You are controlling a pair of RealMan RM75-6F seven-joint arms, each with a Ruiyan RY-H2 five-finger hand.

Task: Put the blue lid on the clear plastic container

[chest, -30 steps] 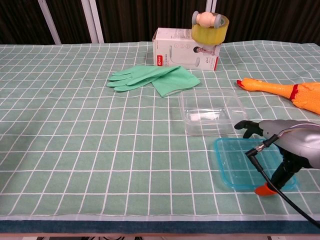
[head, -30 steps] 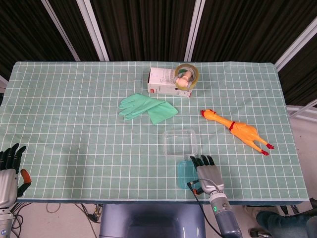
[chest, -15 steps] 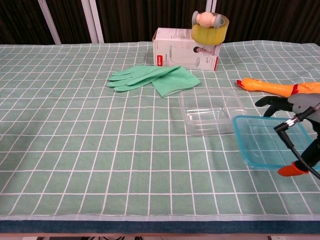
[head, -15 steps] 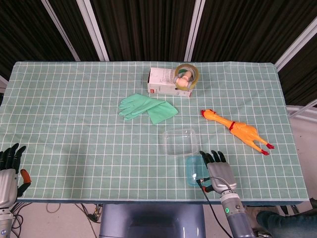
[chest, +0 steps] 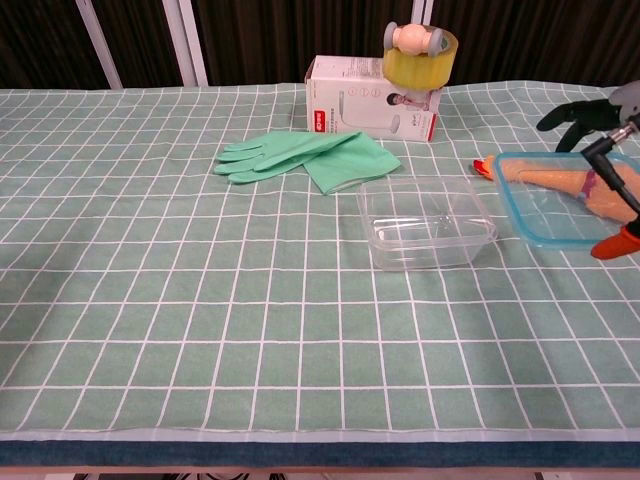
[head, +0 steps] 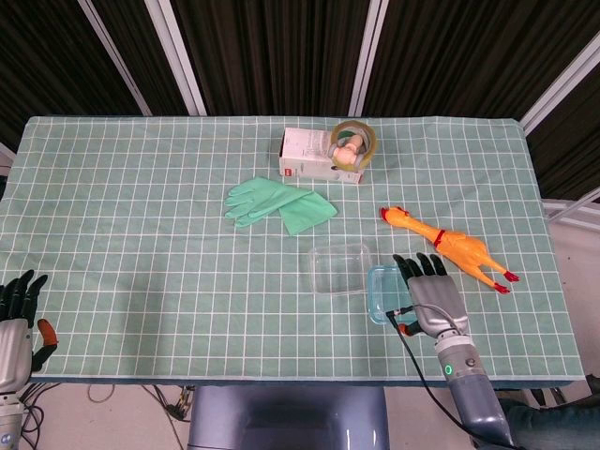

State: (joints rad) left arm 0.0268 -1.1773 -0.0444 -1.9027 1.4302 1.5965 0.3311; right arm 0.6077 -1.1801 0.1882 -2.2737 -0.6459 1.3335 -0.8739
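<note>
One blue lid point(head: 382, 293), gripped by the right hand point(head: 433, 298), hangs above the worktop point(head: 141, 216) at 3 o'clock of the one clear container point(head: 341, 268). One green glove point(head: 277, 203), one box point(head: 314, 155), one tape roll point(head: 354, 142) and one rubber chicken point(head: 452, 247) lie around. The left hand point(head: 19, 323) rests empty, fingers apart.

Blue lid point(chest: 545, 200) (green-checked tablecloth point(chest: 180, 300))
</note>
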